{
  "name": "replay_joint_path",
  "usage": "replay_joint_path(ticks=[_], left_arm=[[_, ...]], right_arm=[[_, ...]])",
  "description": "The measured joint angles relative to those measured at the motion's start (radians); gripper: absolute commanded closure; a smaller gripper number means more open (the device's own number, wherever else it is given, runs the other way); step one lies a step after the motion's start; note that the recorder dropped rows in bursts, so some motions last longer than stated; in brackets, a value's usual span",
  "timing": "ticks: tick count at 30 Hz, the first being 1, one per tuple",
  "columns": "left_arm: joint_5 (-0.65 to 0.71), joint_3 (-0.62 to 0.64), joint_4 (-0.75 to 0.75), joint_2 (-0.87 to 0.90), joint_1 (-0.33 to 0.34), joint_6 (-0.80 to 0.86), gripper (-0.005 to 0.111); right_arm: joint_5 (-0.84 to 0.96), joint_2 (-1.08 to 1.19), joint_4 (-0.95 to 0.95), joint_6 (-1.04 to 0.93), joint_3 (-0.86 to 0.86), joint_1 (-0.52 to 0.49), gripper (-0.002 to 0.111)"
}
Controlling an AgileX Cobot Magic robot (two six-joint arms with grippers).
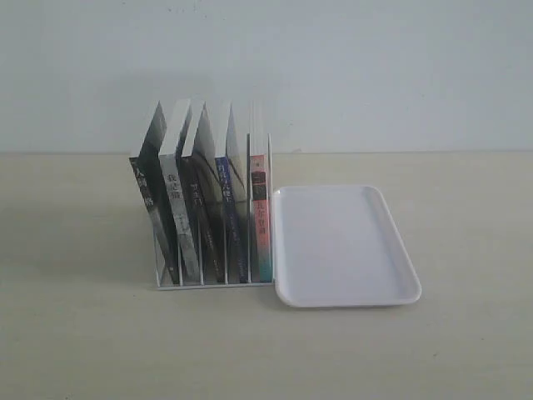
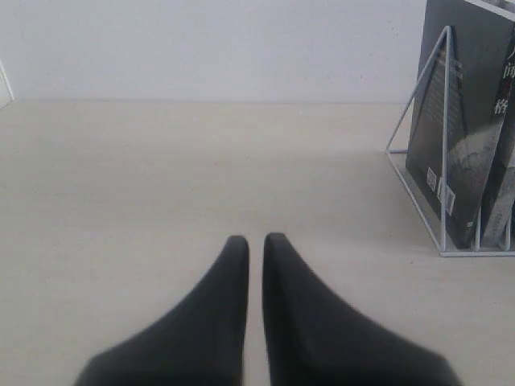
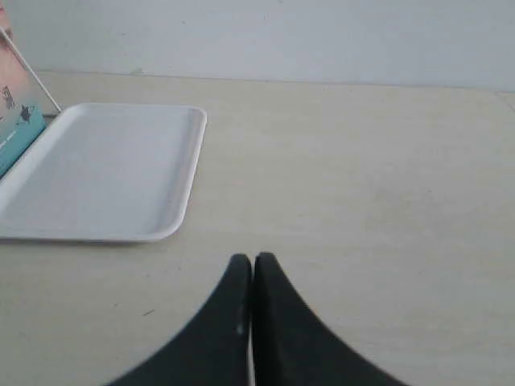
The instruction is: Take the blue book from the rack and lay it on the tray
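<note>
Exterior view: blue book (image 1: pixel 231 218) upright, spine facing camera; left claw (image 2: pixel 253 240), right claw (image 3: pixel 253 259) narrow.

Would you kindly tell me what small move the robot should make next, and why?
Probably open the right end effector and lift it toward the blue book. Its jaws are shut and empty over the table, the book stands untouched in the rack beside the pink-and-teal book, and the tray holds nothing.
</note>
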Motion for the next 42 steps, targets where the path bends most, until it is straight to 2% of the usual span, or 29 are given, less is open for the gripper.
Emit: replay_joint_path(ticks=[42], left_arm=[[0.000,0.000,0.000,0.000,0.000,0.000,0.101]], right_arm=[[-0.005,0.000,-0.011,-0.016,0.000,0.000,0.108]])
